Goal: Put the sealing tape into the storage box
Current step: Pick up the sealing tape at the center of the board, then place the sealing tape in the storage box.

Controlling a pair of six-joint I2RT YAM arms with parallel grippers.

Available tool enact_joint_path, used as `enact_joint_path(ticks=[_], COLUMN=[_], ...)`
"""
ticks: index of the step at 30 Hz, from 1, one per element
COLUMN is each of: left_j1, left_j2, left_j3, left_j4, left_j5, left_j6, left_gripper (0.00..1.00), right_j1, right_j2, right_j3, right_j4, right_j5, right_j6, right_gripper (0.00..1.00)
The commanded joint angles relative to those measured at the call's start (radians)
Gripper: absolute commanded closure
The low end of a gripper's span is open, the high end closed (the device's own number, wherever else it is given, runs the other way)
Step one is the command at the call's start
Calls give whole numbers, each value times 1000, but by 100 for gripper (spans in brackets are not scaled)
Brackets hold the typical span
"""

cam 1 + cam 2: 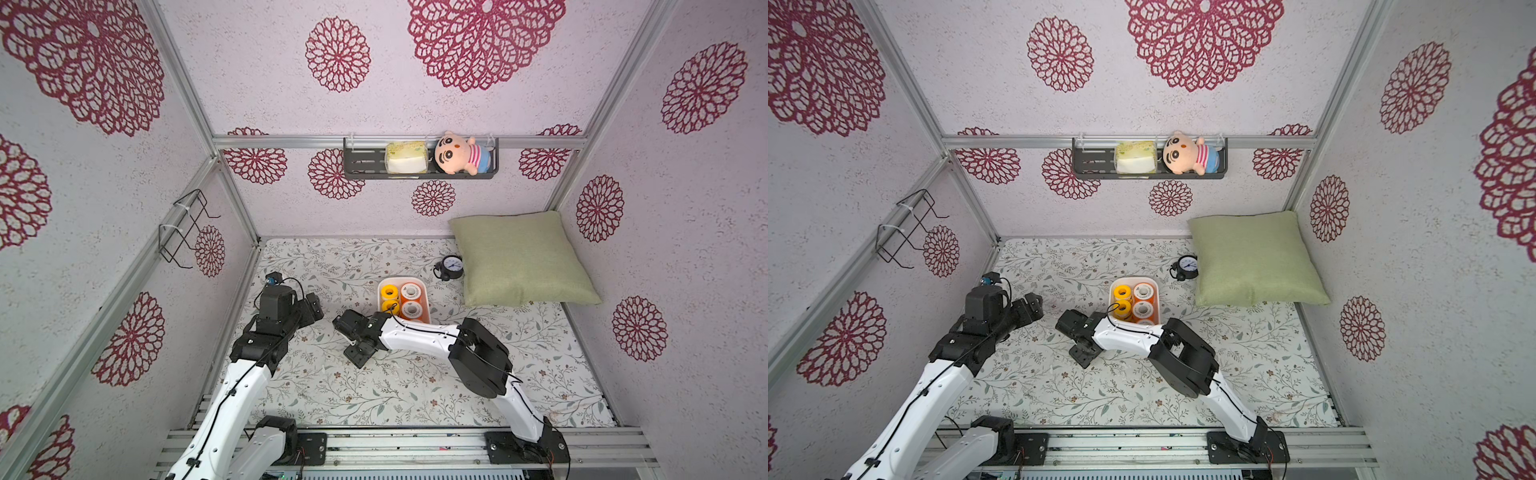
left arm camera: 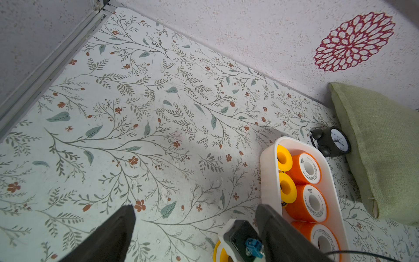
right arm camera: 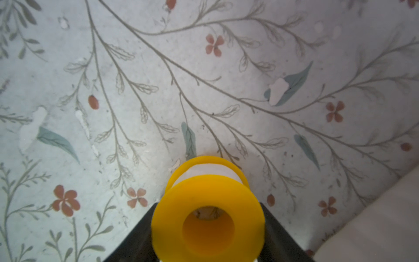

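The left pincer (image 2: 195, 207) is hanging wide open. The right pincer (image 3: 207, 204) is straddling a yellow sealing tape spool (image 3: 207, 229) just beside the storage box (image 1: 401, 279), grip impossible to tell; other spools (image 1: 411, 293) are lying inside.

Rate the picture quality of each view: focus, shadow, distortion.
Both top views: sharp, but wide-angle splays the frame rails. Left wrist view: crisp, a soft shadow crosses the tabletop beside the storage box. Right wrist view: the close yellow spool is blurred.

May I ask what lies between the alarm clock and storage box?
Only bare floral mat, shown in both top views, between alarm clock and storage box.
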Motion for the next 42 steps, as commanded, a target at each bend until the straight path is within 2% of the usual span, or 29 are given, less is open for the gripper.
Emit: enact_joint_path(ticks=[1,10,19,31,37,42], left_j1=[11,11,12,13,13,14], left_j2=[6,7,7,12,16,21], left_j3=[-1,1,3,4,5,6], left_j4=[28,27,27,27,28,28], left_j5=[7,9,15,20,21,26], left_j6=[3,4,4,6,6,7], left_gripper=[9,9,9,9,9,9], right_j1=[-1,-41,-152,-313,-328,-326], right_j2=[-79,-220,-401,-575,-590,-567], right_j3=[-8,-122,-312,-553,-576,-567], right_j4=[25,199,420,487,412,381], right_j5=[-12,-172,-328,-277,-178,-158], right_j6=[17,38,96,147,143,140], right_gripper=[37,37,38,36,36,36])
